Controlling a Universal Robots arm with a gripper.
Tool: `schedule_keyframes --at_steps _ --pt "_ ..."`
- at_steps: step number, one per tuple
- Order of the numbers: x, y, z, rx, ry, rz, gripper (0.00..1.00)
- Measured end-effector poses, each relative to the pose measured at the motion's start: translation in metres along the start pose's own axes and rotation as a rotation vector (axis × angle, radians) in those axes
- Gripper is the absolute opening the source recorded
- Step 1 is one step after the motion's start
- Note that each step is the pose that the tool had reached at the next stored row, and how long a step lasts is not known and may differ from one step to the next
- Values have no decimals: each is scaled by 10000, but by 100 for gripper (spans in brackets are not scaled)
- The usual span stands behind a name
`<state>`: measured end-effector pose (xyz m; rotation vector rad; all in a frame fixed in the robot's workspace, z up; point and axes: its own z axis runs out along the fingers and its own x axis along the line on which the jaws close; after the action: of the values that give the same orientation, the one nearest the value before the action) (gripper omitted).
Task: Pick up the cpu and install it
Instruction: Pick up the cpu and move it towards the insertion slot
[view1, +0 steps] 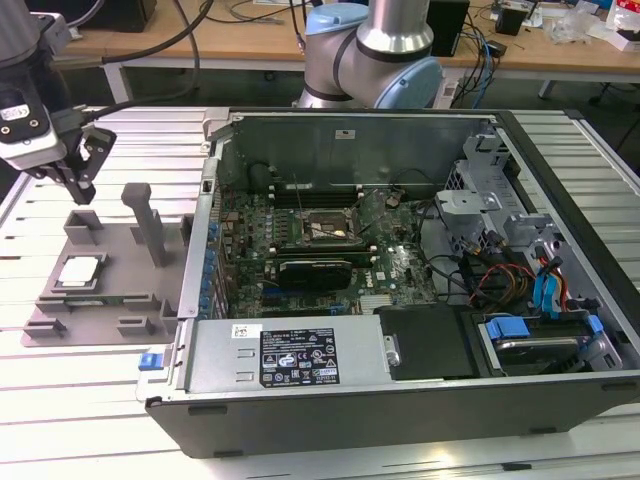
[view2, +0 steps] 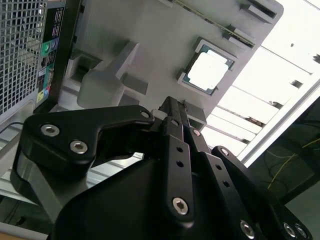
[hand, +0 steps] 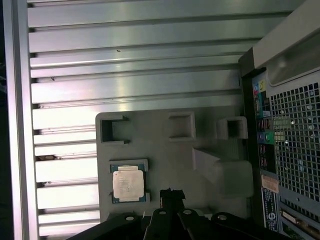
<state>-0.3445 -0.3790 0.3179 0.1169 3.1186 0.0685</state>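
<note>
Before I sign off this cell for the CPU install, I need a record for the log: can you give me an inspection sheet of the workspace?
Surface: slatted metal table, bearing a grey tray and an open computer case.
Job's things: cpu lies flat in a tray pocket, metal top up; socket sits on the motherboard inside the case.
Clutter: small blue piece by the case's corner.
Grippers: gripper hovers above the tray, apart from the cpu.
Cables: black cable runs from the gripper; coloured wires inside the case.
Surroundings: arm base behind the case; wooden desks beyond.
</note>
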Motion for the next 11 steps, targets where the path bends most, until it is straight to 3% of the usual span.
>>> schedule_keyframes --at_steps 11 --pt "48 -4 28 0 0 0 11"
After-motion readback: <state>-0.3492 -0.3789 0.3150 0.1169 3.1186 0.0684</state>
